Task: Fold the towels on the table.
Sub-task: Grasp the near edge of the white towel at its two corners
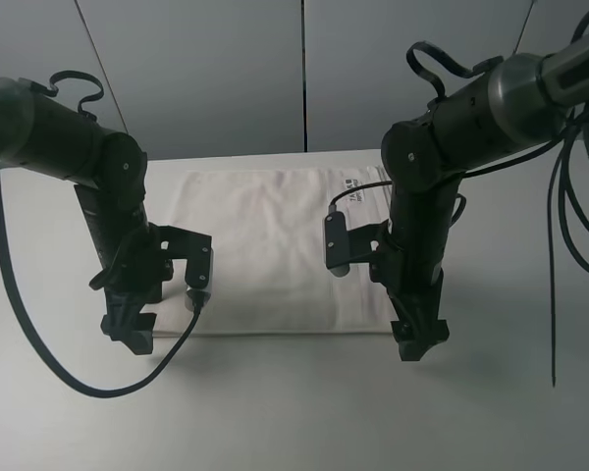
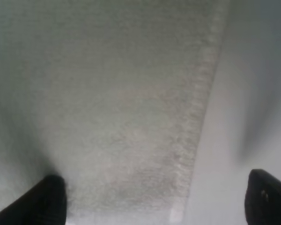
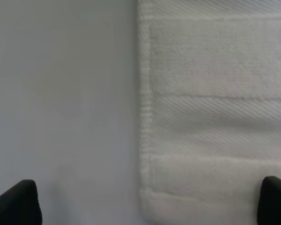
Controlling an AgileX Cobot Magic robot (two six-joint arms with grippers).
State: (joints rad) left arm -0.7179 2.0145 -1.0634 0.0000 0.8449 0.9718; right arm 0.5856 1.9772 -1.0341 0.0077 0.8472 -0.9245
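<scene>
Towel [image 1: 275, 245] lies flat on the worktop [image 1: 294, 422], centred toward its far edge; left pincer [image 1: 130, 329] and right pincer [image 1: 419, 339] hang wide open, holding nothing, one at each near towel corner.

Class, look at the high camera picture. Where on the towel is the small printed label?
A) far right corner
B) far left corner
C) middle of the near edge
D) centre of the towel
A: the label lies as a small dark-printed patch at the far right corner of the towel, which is spread flat on the table.
</scene>
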